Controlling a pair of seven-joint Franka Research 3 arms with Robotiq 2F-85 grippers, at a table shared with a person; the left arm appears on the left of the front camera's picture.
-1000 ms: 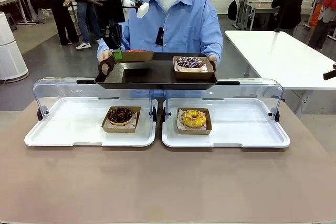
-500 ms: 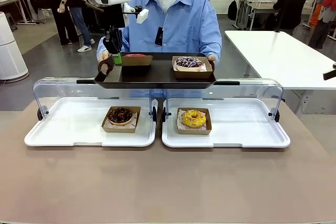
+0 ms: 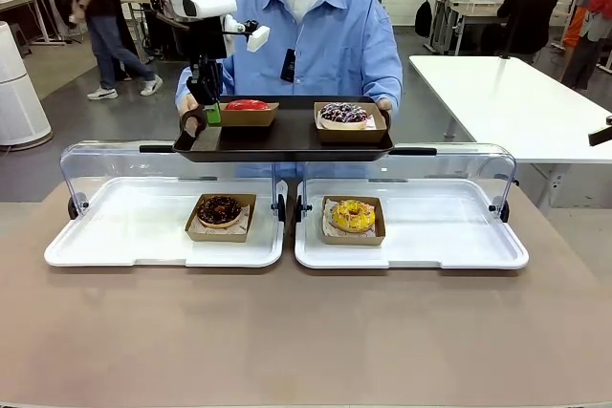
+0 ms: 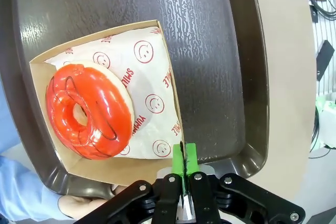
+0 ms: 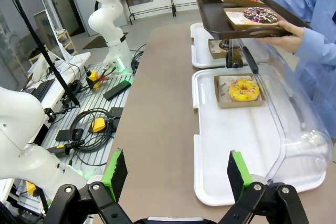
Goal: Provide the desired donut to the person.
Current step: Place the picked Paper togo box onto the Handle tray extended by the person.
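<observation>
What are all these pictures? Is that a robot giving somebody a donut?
Yes. Two white robot arms work at a brown table. One picture looks across it at a person in a light blue shirt holding a dark brown tray. The other two come from cameras on the robot's wrists.

The left gripper is pinched shut on the edge of a cardboard box with a shiny red donut, held tilted over that tray beside a purple sprinkled donut. The right gripper waits wide open, holding nothing.

Below, two white trays hold a chocolate donut and a yellow donut.
</observation>
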